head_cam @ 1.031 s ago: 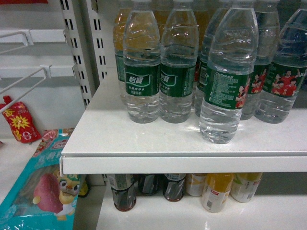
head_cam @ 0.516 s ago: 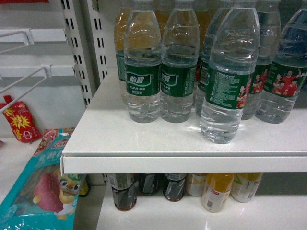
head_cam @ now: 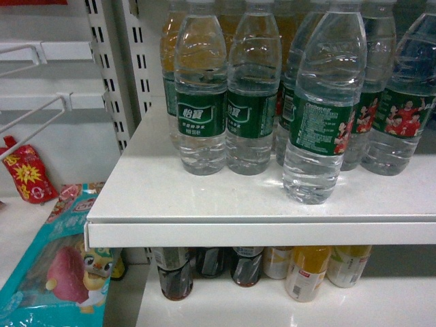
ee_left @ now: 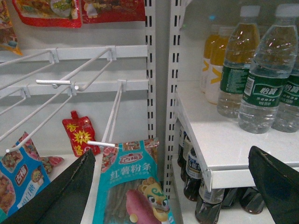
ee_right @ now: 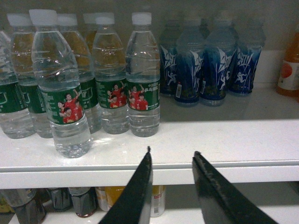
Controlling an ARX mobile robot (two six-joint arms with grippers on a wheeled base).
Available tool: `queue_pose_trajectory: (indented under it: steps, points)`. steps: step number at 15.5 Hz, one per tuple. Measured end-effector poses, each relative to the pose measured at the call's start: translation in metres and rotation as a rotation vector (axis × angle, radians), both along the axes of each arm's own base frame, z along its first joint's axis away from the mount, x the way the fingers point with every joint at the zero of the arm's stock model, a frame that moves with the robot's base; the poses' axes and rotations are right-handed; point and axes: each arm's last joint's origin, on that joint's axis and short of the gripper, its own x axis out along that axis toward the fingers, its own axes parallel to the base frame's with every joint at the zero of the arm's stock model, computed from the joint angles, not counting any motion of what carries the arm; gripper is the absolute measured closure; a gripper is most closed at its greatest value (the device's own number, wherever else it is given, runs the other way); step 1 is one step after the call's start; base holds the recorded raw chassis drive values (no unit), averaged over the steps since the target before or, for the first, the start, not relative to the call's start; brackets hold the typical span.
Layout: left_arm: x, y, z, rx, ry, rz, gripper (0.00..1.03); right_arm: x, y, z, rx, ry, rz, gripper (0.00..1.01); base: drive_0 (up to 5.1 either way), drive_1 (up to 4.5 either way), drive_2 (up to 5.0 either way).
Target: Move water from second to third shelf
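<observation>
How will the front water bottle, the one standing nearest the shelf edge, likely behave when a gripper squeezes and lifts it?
The front water bottle looks full, so probably heavy for its size. Its thin, clear ribbed wall may give under a squeeze, and the glossy green label could be slippery. Tall, narrow and near the shelf edge, it might tip if nudged high.

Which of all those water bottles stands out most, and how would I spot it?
Look at the white shelf holding clear, green-labelled bottles. One water bottle stands alone in front of the row, nearest the shelf edge, its label showing small white print and red-shirted figures.
</observation>
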Motion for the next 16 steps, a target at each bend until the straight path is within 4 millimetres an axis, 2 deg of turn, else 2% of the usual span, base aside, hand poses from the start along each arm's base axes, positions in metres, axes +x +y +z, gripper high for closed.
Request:
queue_pose_trajectory:
  steps: [4, 6, 7, 16]
  points:
    - [0.0, 0.0, 0.0, 0.0, 0.0, 0.0, 0.05, 0.0, 0.0, 0.0, 0.0, 0.0, 0.0, 0.23, 0.0, 0.0, 0.0]
    - [0.0, 0.0, 0.0, 0.0, 0.0, 0.0, 0.05, 0.0, 0.0, 0.0, 0.0, 0.0, 0.0, 0.01, 0.0, 0.0, 0.0]
    - [0.0, 0.0, 0.0, 0.0, 0.0, 0.0, 0.05, 0.0, 0.0, 0.0, 0.0, 0.0, 0.0, 0.04, 0.0, 0.0, 0.0]
    - [0.0, 0.0, 0.0002, 0.0, -0.002, 0.0, 0.05, 0.0, 0.0, 0.0003, 0.0, -0.003, 0.0, 0.03, 0.0, 0.0, 0.0]
